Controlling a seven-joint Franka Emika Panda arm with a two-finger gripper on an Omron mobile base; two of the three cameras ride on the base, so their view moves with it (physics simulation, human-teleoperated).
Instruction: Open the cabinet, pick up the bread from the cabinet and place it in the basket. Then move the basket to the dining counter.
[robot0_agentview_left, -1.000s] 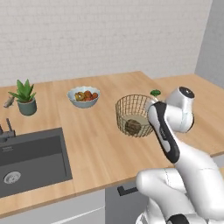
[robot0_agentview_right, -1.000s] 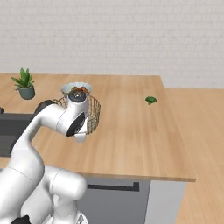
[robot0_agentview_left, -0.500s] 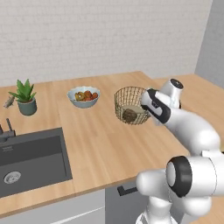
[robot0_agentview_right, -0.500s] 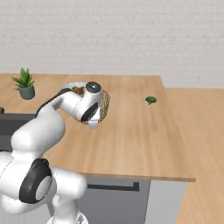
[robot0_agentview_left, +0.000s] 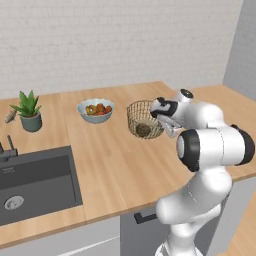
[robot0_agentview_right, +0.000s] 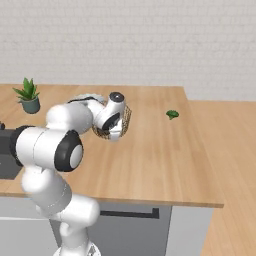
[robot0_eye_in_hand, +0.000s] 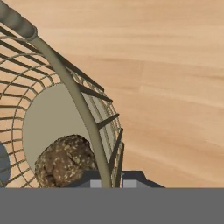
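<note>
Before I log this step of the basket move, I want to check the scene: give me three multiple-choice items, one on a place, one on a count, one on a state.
1. Where is the bread?
A. Inside the wire basket
B. In the blue fruit bowl
C. In the sink

2. How many potted plants stand on the wood counter?
A. None
B. One
C. Three

3. How does the gripper stand to the basket?
A. Open, well above it
B. Shut on its rim wire
C. Resting inside the sink

Answers:
1. A: the bread lies on the flat base of the wire basket, not in the fruit bowl or sink.
2. B: a single potted plant stands on the wood counter.
3. B: in the hand view the fingertips of the gripper close on the rim wire between them.
</note>
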